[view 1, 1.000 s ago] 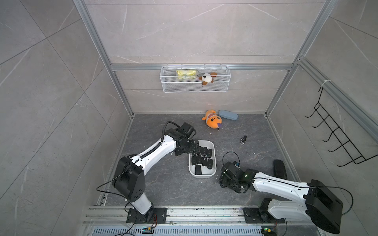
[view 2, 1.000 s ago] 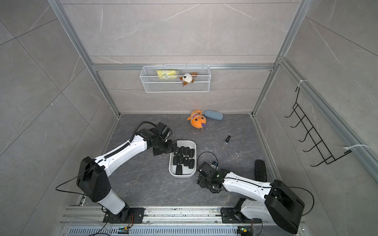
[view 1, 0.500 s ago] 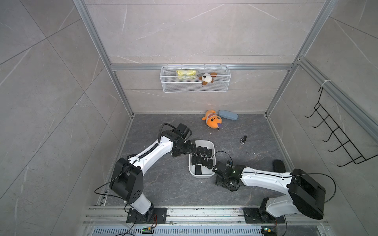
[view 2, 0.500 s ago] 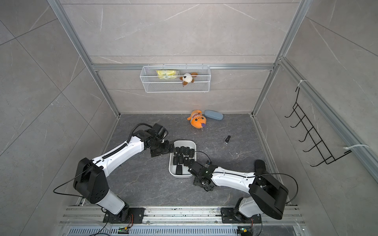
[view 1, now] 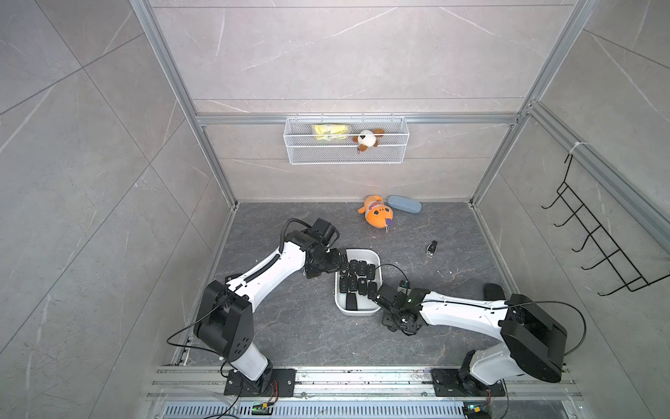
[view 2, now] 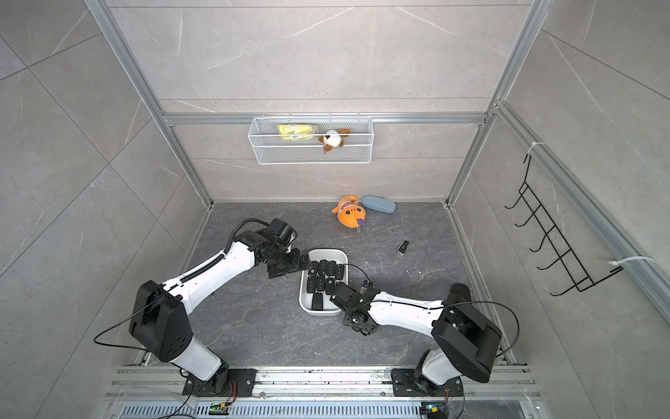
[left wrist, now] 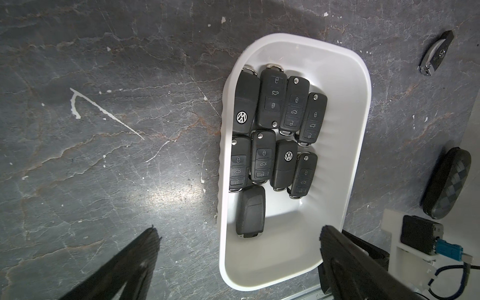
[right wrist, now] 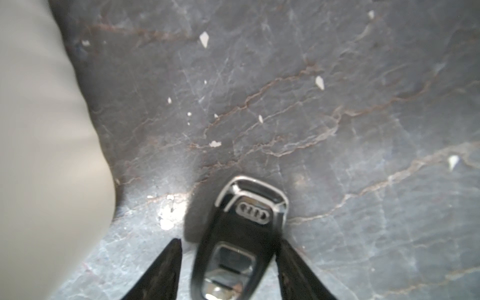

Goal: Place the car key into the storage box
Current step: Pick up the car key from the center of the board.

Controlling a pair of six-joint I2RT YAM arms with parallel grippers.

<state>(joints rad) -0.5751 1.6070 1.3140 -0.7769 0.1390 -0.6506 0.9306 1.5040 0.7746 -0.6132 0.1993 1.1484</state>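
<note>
A black and chrome car key (right wrist: pixel 249 220) lies on the dark floor just outside the white storage box (right wrist: pixel 39 130). My right gripper (right wrist: pixel 230 241) straddles it, open. One finger touches the key's side and a narrow gap shows at the other. In both top views this gripper (view 1: pixel 398 323) (view 2: pixel 359 324) points down beside the near right corner of the storage box (view 1: pixel 359 314) (view 2: pixel 319 312). The box (left wrist: pixel 361 130) holds several black key fobs (left wrist: pixel 272 104). My left gripper (left wrist: pixel 240 230) (view 1: pixel 337 267) hangs wide open and empty over the box's far left end.
A second, slim car key (view 1: pixel 431 249) (left wrist: pixel 436 53) lies on the floor to the right. An orange plush (view 1: pixel 377 216) and a blue-grey case (view 1: pixel 404 204) sit by the back wall. A black case (left wrist: pixel 446 181) lies near the right wall. A wire basket (view 1: pixel 346 145) hangs above.
The right gripper's jaws have narrowed round the key while its arm swung inward. The left arm shifted slightly and stayed wide open.
</note>
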